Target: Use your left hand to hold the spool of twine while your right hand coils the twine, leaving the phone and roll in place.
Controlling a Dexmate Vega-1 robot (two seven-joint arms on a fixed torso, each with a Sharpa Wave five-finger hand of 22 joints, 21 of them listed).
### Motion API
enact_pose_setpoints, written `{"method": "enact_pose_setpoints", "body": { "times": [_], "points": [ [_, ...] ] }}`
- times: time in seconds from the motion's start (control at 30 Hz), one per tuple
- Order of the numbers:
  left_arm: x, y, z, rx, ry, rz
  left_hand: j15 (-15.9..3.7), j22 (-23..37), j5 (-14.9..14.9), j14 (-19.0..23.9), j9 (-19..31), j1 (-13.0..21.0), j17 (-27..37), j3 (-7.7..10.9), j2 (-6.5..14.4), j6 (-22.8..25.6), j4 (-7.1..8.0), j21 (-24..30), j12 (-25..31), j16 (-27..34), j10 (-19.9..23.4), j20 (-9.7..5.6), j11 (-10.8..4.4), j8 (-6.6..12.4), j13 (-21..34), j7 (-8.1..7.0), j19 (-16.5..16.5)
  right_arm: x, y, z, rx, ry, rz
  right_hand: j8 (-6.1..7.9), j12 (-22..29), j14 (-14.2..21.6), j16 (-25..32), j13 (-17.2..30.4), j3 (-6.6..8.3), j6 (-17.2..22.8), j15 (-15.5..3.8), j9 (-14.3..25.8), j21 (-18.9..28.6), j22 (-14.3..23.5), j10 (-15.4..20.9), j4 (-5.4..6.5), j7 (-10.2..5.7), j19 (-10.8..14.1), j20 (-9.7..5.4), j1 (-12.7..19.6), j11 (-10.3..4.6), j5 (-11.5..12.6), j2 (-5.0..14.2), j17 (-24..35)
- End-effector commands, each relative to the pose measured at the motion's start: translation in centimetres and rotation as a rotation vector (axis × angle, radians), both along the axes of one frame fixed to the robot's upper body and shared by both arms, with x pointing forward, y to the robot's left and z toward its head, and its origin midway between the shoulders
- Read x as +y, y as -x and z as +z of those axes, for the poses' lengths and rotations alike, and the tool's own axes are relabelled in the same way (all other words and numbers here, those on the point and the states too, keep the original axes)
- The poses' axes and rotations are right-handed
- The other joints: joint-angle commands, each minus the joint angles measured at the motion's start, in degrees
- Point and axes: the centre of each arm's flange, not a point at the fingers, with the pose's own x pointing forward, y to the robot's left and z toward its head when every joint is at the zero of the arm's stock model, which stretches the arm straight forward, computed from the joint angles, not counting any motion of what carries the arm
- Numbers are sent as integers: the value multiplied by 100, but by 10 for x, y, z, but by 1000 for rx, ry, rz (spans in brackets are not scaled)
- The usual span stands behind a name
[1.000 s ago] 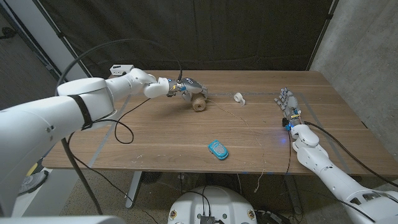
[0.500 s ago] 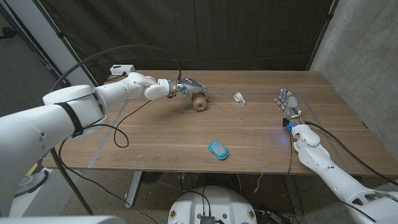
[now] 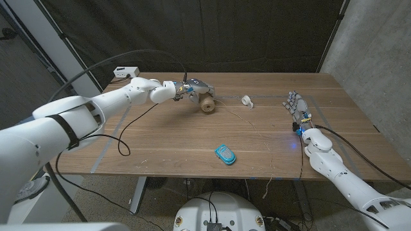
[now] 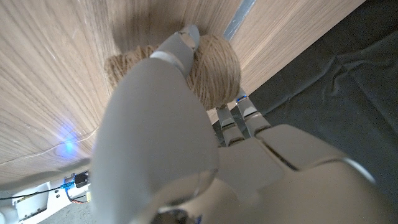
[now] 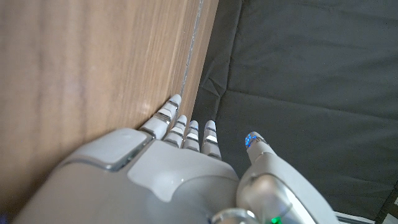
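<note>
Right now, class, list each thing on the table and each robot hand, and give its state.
Spool of twine: on its side, gripped by the left robot hand.
Left robot hand: closed on the spool.
Right robot hand: open, holding nothing.
Twine strand: loose across the table, uncoiled.
Phone: lying flat, untouched.
Roll: untouched.

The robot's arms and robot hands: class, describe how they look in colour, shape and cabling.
Both arms are glossy white, rounded shells. The left arm wears a black band and trails a black cable. The left robot hand is grey and metallic. The right robot hand has pale grey segmented fingers, with a blue light at its wrist.
</note>
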Motion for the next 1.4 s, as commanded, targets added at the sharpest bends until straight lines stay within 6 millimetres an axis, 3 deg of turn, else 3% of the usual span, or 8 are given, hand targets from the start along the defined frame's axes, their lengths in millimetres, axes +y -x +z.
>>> {"method": "enact_pose_setpoints", "body": {
  "times": [0.03, 0.87, 1.4],
  "points": [
    [-4, 5, 10, 3, 52, 11, -334, 25, 45, 400, 27, 104, 505, 3, 218, 34, 30, 28, 129, 253, 188, -12, -22, 138, 303, 13, -2, -3, 4, 13, -36, 28, 11, 33, 22, -11, 27, 30, 27, 5, 8, 27, 30, 12, -21, 3, 31, 6, 21, -39, 18, 1, 126, 14],
    [-16, 2, 7, 11, 69, 12, -346, 16, 76, 452, -37, 61, 473, -36, 232, 66, 42, 56, 95, 243, 238, -26, -43, 182, 311, 7, -15, -12, 23, 42, -122, 75, -16, 43, 32, -11, 31, 29, 20, 30, 10, 27, 29, 12, 7, -11, 37, 3, 28, -33, 12, -2, 117, 14],
    [-17, 11, 19, 8, 148, 29, -378, 7, 106, 503, -87, 30, 465, -46, 247, 123, 45, 71, 85, 235, 287, -29, -77, 227, 339, -19, -36, -1, 31, 58, -149, 132, -12, 49, 48, -1, 32, 29, 23, 52, 18, 26, 30, 12, 52, -46, 38, 3, 34, -2, 17, -1, 110, 4]
  ]
}}
